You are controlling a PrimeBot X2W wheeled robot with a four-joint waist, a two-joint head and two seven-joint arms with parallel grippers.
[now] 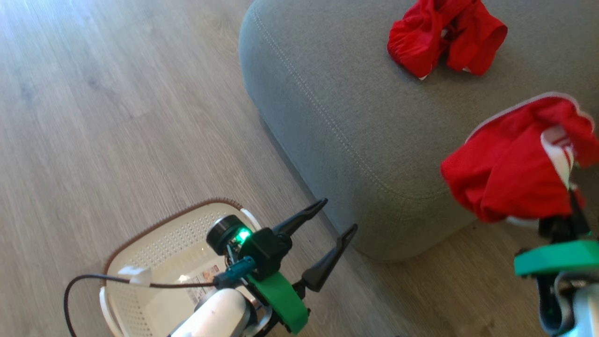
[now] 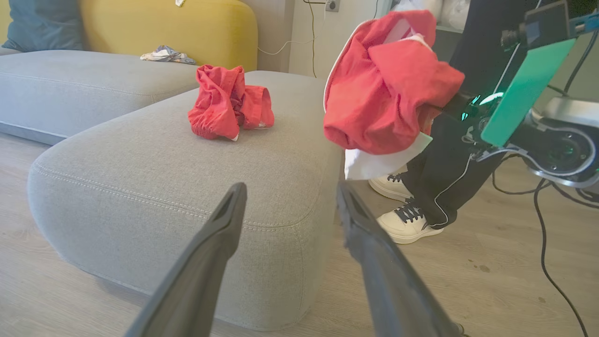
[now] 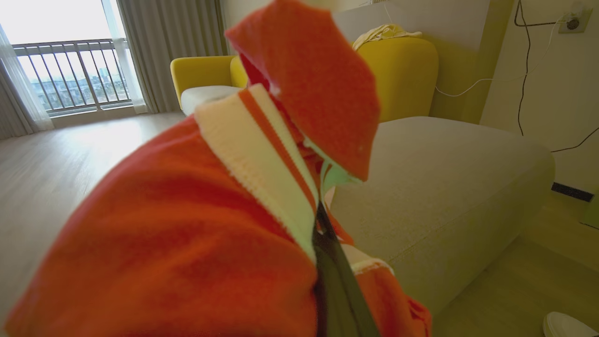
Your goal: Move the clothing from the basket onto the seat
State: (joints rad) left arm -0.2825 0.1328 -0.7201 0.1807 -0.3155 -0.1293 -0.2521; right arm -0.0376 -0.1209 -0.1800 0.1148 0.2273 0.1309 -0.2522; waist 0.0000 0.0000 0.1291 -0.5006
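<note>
Carrying white-trimmed garment (image 1: 510,164) w/ right gripper (image 1: 571,206) clamped on it, in the air by the seat (image 1: 337,84) edge. Plain garment (image 1: 444,37) already lies there. Left gripper (image 1: 338,214) is apart, near basket (image 1: 164,243). Next, probably: move inward & release.

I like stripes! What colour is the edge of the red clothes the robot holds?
White, edging the held garment; the right wrist view shows it best.

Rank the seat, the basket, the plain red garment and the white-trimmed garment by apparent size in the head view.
1. seat
2. basket and white-trimmed garment: about alike; not ranked, since the garment hangs nearer the camera and the basket is partly hidden.
3. plain red garment
</note>
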